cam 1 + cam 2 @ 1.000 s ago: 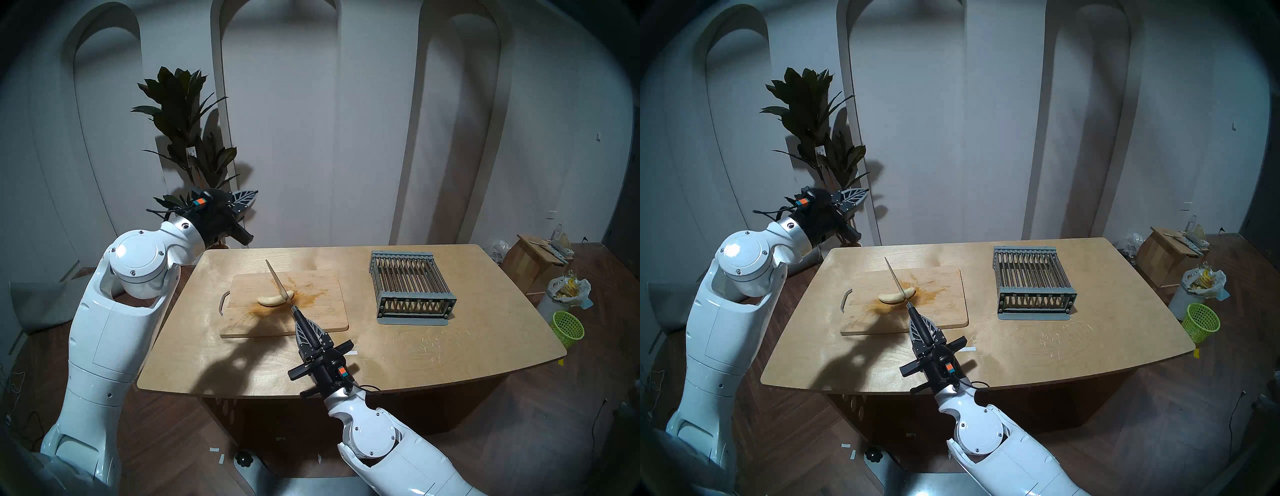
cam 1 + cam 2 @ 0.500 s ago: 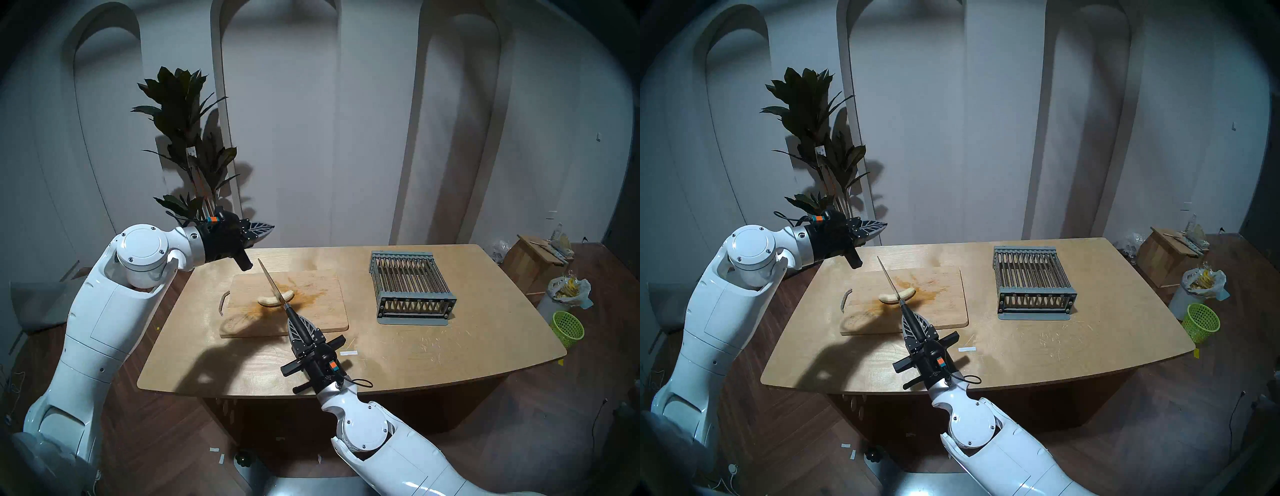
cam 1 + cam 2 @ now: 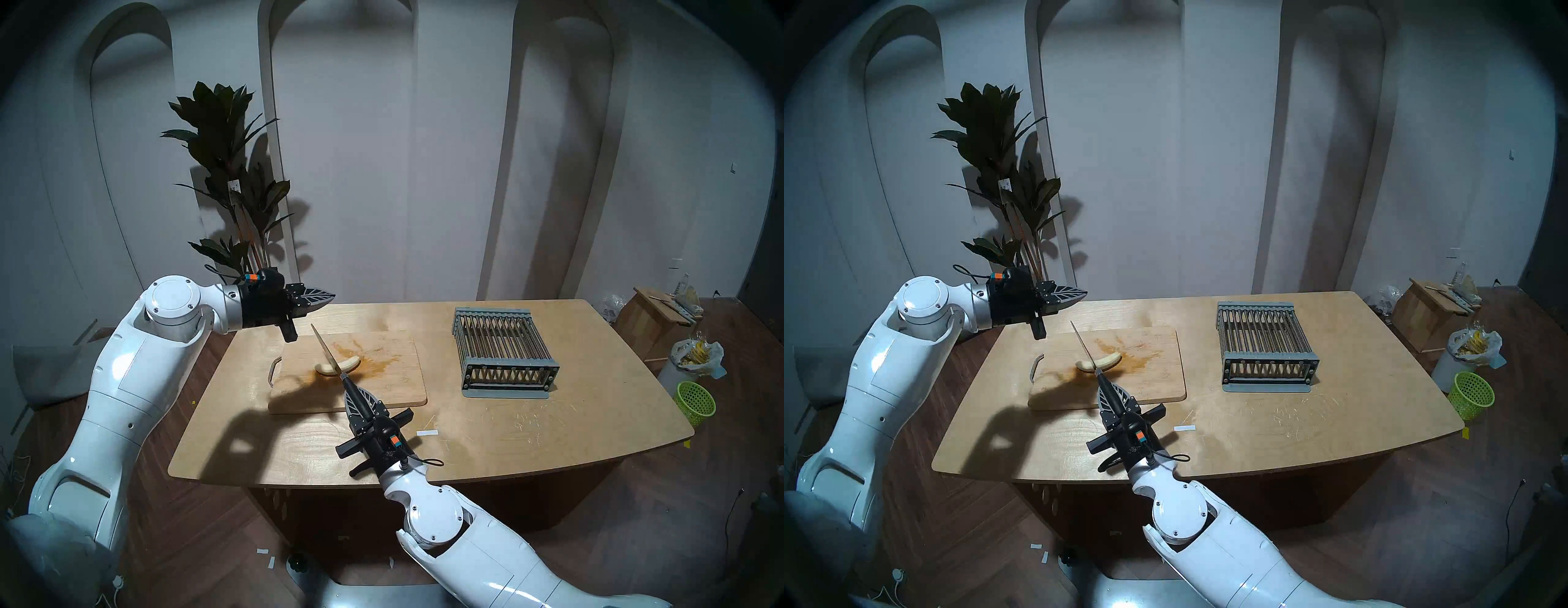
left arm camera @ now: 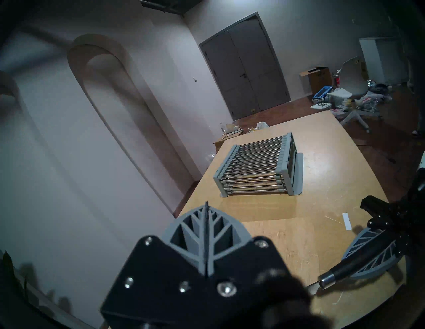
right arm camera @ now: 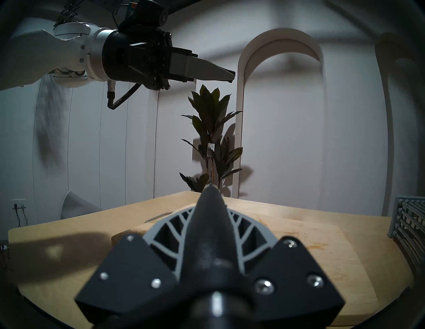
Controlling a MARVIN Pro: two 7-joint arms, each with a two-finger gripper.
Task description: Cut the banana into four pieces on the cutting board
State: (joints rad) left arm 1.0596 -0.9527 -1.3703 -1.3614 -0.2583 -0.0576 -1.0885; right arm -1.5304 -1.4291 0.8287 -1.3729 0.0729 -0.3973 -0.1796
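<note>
The peeled banana [image 3: 351, 363] [image 3: 1108, 361] lies whole on the stained middle of the cutting board [image 3: 394, 382] [image 3: 1157, 378] [image 5: 322, 241]. My right gripper [image 3: 352, 392] [image 3: 1104, 388] [image 5: 210, 206] is shut on the black handle of a knife [image 3: 324, 346] [image 3: 1083, 344]. The blade crosses the banana left of its middle, tip raised toward the far left. I cannot tell if it touches. My left gripper [image 3: 326, 296] [image 3: 1081, 292] [image 4: 207, 206] is shut and empty. It hovers level high above the board.
A grey rod rack [image 3: 505, 352] [image 4: 257, 170] stands on the table's right half. The board has a metal handle [image 3: 273, 370] on its left end. A white paper slip [image 3: 426, 432] lies near the right wrist. A plant [image 3: 229, 170] stands behind, and a green basket [image 3: 695, 401] on the floor.
My left arm swung down and right, so its shut gripper now points level high over the board. My right gripper moved the knife leftward along the banana.
</note>
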